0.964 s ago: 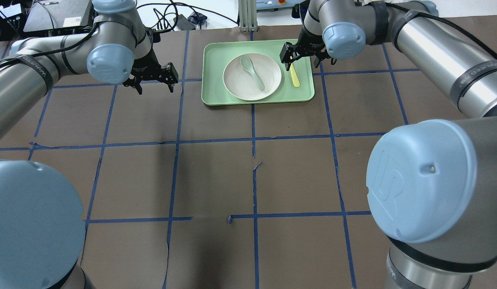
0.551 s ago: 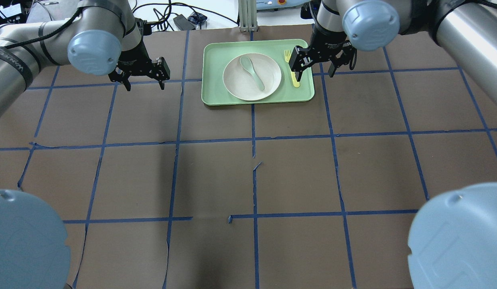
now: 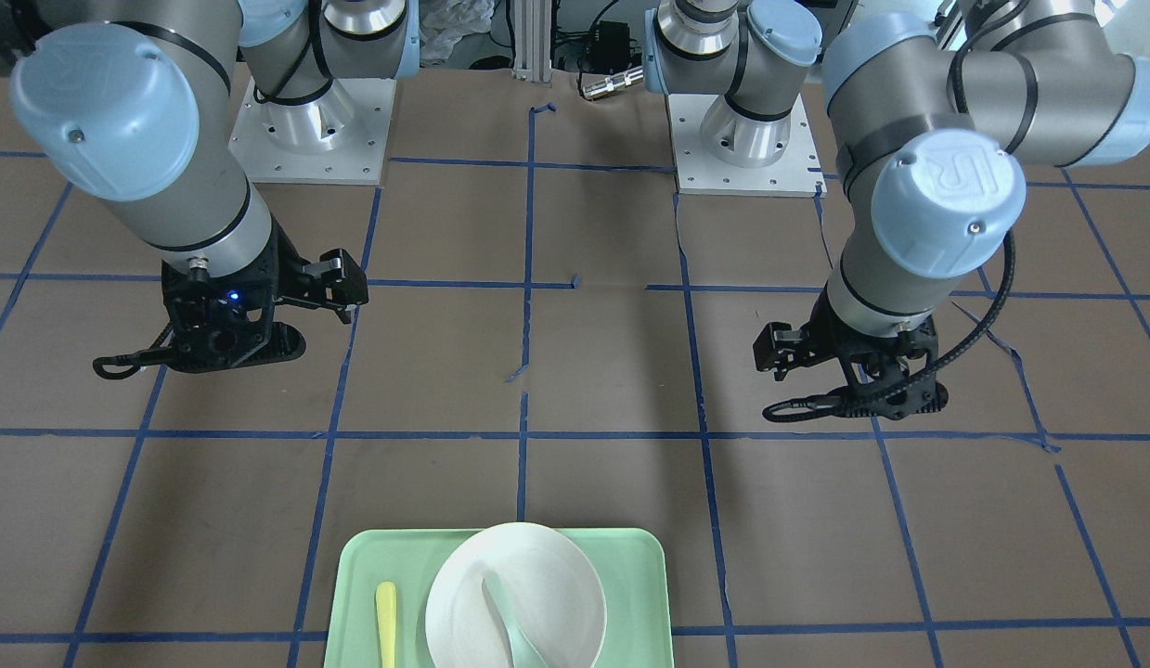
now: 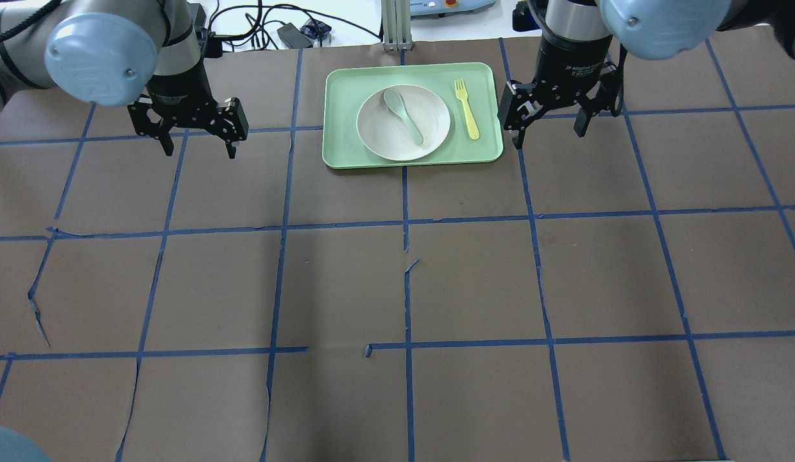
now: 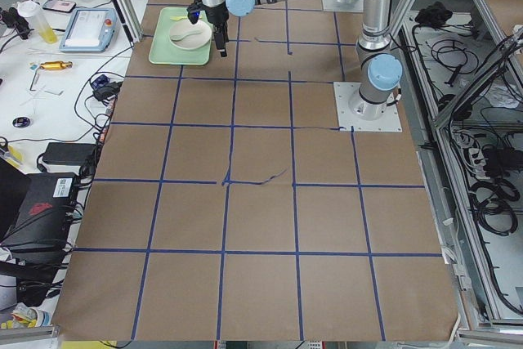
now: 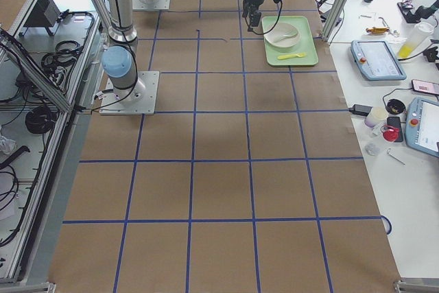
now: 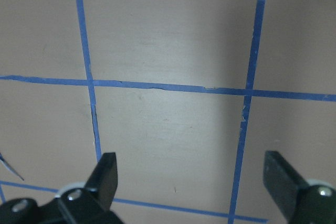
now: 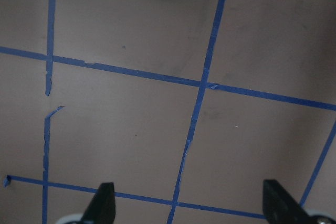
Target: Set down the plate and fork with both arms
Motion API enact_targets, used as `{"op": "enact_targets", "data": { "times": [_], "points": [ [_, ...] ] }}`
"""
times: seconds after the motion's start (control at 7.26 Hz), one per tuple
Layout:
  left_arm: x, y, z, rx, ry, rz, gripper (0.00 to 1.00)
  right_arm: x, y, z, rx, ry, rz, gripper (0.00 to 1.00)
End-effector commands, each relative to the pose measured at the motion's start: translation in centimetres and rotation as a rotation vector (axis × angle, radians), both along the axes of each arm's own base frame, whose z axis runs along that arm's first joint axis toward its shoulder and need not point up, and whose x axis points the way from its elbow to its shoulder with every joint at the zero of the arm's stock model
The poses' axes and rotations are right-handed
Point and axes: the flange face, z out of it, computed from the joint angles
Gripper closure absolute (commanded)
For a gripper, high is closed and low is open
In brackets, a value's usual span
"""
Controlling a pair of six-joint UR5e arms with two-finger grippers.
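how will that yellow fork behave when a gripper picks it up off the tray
The fork looks like thin moulded plastic, so probably stiff and very light. It lies flat on the smooth tray, so a closing grip may skid it rather than lift it. Its slim handle offers little to pinch, so it might twist once held.

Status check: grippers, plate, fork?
Left gripper open, empty, left of tray. Right gripper open, empty, right of tray. Plate and fork on tray, ungrasped. Spoon lying in plate.

We find overhead and front cameras opposed, both looking steeply down, sharing the rectangular mint-green tray (image 4: 346,151).
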Motion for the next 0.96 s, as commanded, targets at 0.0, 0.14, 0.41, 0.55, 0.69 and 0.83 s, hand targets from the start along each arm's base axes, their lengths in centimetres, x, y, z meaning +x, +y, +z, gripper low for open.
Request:
{"op": "enact_targets", "data": {
  "times": [0.0, 0.14, 0.41, 0.55, 0.69, 0.83],
  "points": [
    [-1.0, 2.8, 3.2, -0.003, 0.112, -0.011, 0.00, 0.2, 1.0, 1.1, -0.009, 0.004, -0.039, 0.00],
    [-1.1, 5.1, 4.8, 0.078, 0.118, -0.006, 0.00, 0.6, 1.3, 1.2, -0.010, 0.004, -0.052, 0.00],
    [-1.5, 6.8, 6.5, 0.080, 0.165, 0.022, 0.00, 1.7, 1.7, 1.4, -0.013, 0.004, -0.037, 0.00],
    [-1.5, 6.5, 6.8, 0.059, 0.190, 0.027, 0.00, 2.1, 1.6, 1.7, -0.025, 0.003, -0.031, 0.00],
    [-1.4, 5.9, 6.5, 0.010, 0.185, 0.019, 0.00, 1.9, 1.4, 2.7, -0.044, 0.010, -0.031, 0.00],
    [-1.4, 5.6, 6.2, 0.001, 0.183, 0.015, 0.00, 1.9, 1.6, 2.7, -0.040, 0.013, -0.029, 0.00]
  ]
}}
